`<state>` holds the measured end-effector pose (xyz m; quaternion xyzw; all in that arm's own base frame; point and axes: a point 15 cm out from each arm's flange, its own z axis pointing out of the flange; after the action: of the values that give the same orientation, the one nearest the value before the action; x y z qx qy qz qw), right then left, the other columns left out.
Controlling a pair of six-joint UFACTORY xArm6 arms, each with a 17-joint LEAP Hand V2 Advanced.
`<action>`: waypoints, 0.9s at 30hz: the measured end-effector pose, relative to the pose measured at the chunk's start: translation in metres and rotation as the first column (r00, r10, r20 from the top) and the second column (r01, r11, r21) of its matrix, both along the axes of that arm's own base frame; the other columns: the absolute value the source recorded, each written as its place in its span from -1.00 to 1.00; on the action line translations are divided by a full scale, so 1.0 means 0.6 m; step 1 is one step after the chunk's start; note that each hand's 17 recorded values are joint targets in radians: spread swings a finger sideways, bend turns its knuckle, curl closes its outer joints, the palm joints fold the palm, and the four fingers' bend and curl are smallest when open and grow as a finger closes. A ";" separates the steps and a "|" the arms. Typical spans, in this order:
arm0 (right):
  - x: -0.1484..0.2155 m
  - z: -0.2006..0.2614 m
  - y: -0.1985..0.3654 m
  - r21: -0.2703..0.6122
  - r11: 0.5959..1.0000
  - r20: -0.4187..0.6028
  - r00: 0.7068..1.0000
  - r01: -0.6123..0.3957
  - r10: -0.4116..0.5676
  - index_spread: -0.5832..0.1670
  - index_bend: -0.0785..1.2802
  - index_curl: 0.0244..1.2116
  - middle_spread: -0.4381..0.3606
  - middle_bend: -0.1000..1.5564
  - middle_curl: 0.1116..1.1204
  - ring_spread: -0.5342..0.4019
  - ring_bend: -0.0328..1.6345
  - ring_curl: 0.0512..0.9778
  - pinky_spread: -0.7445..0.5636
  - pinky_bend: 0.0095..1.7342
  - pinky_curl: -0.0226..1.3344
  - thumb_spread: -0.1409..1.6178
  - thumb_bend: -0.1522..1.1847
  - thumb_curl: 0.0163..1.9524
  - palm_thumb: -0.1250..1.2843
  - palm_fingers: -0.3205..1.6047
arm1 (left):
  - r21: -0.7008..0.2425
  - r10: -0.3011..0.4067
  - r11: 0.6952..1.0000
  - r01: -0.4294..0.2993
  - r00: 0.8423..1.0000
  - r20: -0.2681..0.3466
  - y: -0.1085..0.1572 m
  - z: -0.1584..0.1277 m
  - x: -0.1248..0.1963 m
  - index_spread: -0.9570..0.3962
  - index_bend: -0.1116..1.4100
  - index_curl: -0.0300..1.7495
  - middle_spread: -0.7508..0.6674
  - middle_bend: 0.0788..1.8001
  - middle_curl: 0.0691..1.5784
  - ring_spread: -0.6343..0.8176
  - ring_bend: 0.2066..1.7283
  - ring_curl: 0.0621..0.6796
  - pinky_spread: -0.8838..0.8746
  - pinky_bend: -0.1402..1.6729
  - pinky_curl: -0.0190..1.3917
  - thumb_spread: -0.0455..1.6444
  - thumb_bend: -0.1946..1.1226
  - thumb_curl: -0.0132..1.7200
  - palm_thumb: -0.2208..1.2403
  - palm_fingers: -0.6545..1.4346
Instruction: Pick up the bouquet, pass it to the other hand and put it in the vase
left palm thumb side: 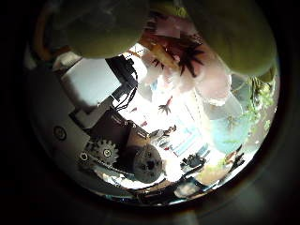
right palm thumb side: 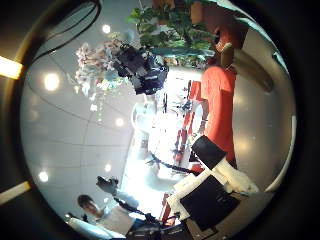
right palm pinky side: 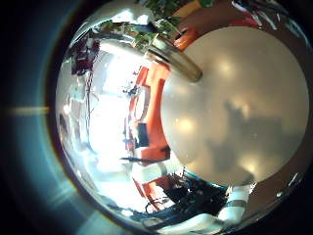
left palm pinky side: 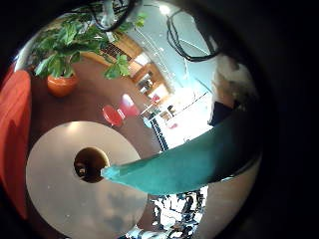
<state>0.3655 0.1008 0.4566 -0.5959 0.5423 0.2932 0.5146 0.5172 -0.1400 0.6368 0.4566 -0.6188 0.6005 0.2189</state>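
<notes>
The bouquet's wrapped stem (left palm pinky side: 189, 159) runs out from the left palm, and its tip sits at the open mouth of the vase (left palm pinky side: 91, 162). The vase stands on the round table (left palm pinky side: 55, 199). The flowers (left palm thumb side: 187, 61) press close to the left palm, beside the left hand's own geared fingers (left palm thumb side: 122, 159). From the right palm, the left hand (right palm thumb side: 140, 65) shows high up, curled round the bouquet with its blossoms (right palm thumb side: 92, 58) sticking out. The vase (right palm pinky side: 181, 64) rises from the table. My right hand (right palm thumb side: 215, 195) holds nothing, its fingers relaxed.
A potted plant (left palm pinky side: 62, 60) stands on the floor beyond the table. An upholstered seat (left palm pinky side: 12, 119) sits close to the table's rim, and two small stools (left palm pinky side: 120, 108) stand farther off. The same seat (right palm thumb side: 215, 95) shows near the right hand.
</notes>
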 end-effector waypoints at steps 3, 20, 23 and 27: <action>0.006 -0.002 -0.005 -0.002 1.000 0.000 1.000 0.018 -0.018 -0.23 -0.64 -0.44 0.31 -0.53 -0.54 0.53 -0.21 -0.60 0.75 -0.19 -0.43 0.29 -0.81 -0.39 0.30 -0.65 | 0.006 0.008 1.000 -0.008 1.000 -0.011 -0.003 -0.018 0.016 -0.66 -0.26 0.66 -0.78 0.09 0.40 -0.68 0.74 0.58 -0.69 0.44 0.44 0.40 -0.62 0.08 0.78 0.64; 0.026 -0.027 -0.015 0.006 0.999 -0.035 0.999 0.035 -0.035 -0.18 -0.66 -0.53 0.35 -0.60 -0.54 0.55 -0.28 -0.61 0.77 -0.24 -0.50 0.29 -0.80 -0.41 0.30 -0.61 | 0.015 0.012 1.000 -0.012 0.998 -0.064 0.004 -0.084 0.060 -0.64 -0.29 0.69 -0.80 0.07 0.42 -0.68 0.73 0.59 -0.72 0.41 0.50 0.42 -0.65 0.10 0.79 0.64; 0.027 -0.029 -0.014 0.007 0.999 -0.037 0.999 0.033 -0.033 -0.18 -0.66 -0.54 0.35 -0.60 -0.54 0.55 -0.28 -0.61 0.77 -0.24 -0.51 0.29 -0.80 -0.41 0.31 -0.60 | 0.017 0.010 1.000 -0.009 0.997 -0.071 0.003 -0.090 0.061 -0.64 -0.30 0.70 -0.80 0.07 0.43 -0.68 0.73 0.59 -0.72 0.40 0.50 0.42 -0.66 0.10 0.79 0.64; 0.026 -0.029 -0.014 0.005 0.999 -0.036 0.999 0.032 -0.032 -0.18 -0.65 -0.55 0.35 -0.60 -0.54 0.56 -0.29 -0.61 0.77 -0.25 -0.52 0.29 -0.80 -0.41 0.31 -0.59 | 0.026 0.000 1.000 0.002 0.994 -0.106 -0.001 -0.123 0.064 -0.63 -0.34 0.71 -0.81 0.05 0.43 -0.68 0.71 0.58 -0.73 0.39 0.49 0.39 -0.74 0.07 0.72 0.63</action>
<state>0.3814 0.0922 0.4390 -0.5802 0.5601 0.2970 0.5113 0.5558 -0.1408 0.5630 0.4904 -0.6144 0.5672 0.2457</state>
